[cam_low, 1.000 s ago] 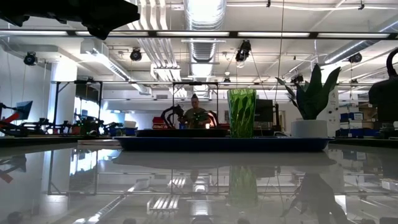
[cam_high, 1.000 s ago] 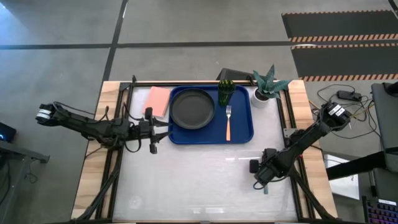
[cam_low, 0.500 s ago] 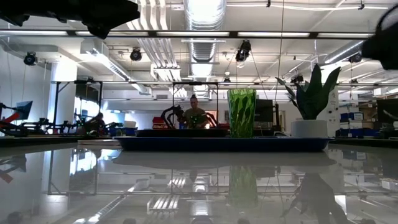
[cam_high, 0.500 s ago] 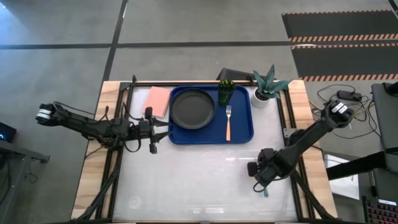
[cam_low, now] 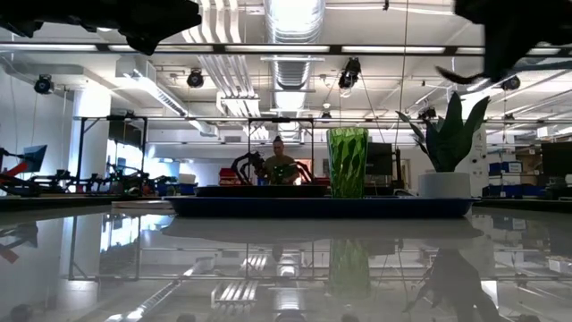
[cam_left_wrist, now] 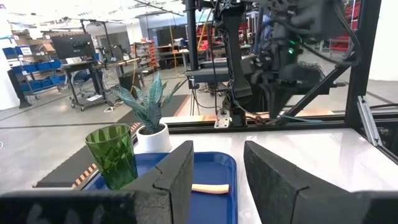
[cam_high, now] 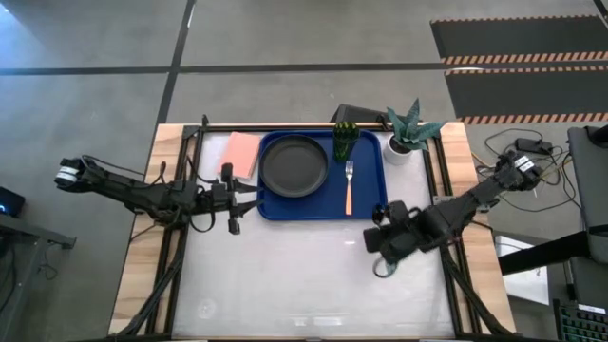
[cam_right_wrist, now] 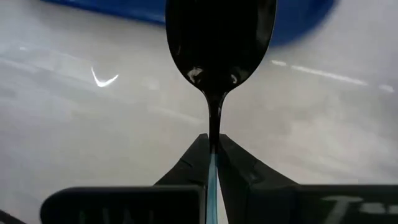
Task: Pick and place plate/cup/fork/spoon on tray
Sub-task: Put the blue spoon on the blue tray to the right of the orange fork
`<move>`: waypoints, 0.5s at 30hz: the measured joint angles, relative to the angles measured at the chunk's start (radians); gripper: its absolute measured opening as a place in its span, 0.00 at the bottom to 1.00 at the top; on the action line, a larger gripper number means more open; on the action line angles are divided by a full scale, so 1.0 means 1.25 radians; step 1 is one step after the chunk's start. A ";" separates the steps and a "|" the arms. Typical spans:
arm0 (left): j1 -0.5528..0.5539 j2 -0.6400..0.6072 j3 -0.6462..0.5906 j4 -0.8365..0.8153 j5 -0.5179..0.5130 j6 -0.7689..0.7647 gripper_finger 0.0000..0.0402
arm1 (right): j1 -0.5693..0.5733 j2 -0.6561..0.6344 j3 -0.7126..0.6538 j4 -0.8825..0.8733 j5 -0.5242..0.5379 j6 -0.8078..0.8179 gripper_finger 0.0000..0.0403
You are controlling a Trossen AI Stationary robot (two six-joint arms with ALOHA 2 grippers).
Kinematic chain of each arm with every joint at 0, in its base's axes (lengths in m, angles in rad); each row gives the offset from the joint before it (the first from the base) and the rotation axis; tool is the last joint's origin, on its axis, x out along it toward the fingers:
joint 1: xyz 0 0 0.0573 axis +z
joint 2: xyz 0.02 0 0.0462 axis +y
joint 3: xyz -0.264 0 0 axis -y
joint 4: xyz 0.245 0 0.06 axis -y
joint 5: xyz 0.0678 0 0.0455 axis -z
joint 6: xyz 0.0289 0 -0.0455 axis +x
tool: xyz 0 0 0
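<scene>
The blue tray [cam_high: 372, 201] lies at the table's far middle. On it are the black plate [cam_high: 294, 164], the green cup [cam_high: 344, 141] standing upright, and the orange-handled fork [cam_high: 349, 187] lying flat. My right gripper [cam_high: 382, 258] hangs over the bare table near the tray's near right corner, shut on the spoon [cam_right_wrist: 221, 37]. Its dark bowl [cam_low: 458, 77] shows high above the table in the low view. My left gripper [cam_high: 233, 199] stands open and level by the tray's left edge. My right gripper pinches the spoon between its two fingers where the dark neck meets the teal handle [cam_right_wrist: 212, 163]. The fingers slant steeply down from above and cross the spoon. The bowl sticks out to one side of the fingertips, and the spoon is lifted clear of the table.
A flat pink rectangle [cam_high: 242, 155] lies left of the tray. A white pot with a spiky plant [cam_high: 407, 141] stands off the tray's far right corner. Bare white tabletop [cam_high: 285, 275] stretches along the near side.
My right gripper has risen from the table with the spoon and gone toward the table's left and far edges, nearing the tray. It has rolled and tipped on the way. The spoon has been lifted clear of the table.
</scene>
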 joint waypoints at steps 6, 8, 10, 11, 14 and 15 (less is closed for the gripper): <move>0.000 0.001 0.000 0.000 0.000 -0.001 0.31 | -0.149 0.017 0.033 0.002 -0.015 -0.185 0.03; 0.000 0.001 0.000 0.000 0.000 -0.001 0.31 | -0.202 0.020 0.036 0.003 -0.031 -0.242 0.03; 0.000 0.001 0.000 0.000 0.000 -0.001 0.31 | -0.253 0.020 0.034 0.003 -0.043 -0.287 0.03; 0.000 0.001 0.000 0.000 0.000 -0.001 0.31 | -0.279 0.021 0.034 0.003 -0.047 -0.309 0.03; 0.000 0.001 -0.001 -0.001 0.000 -0.001 0.31 | -0.357 0.025 0.033 0.003 -0.055 -0.371 0.03; 0.000 0.001 -0.001 -0.001 0.000 -0.001 0.31 | -0.383 0.028 0.033 0.004 -0.061 -0.387 0.03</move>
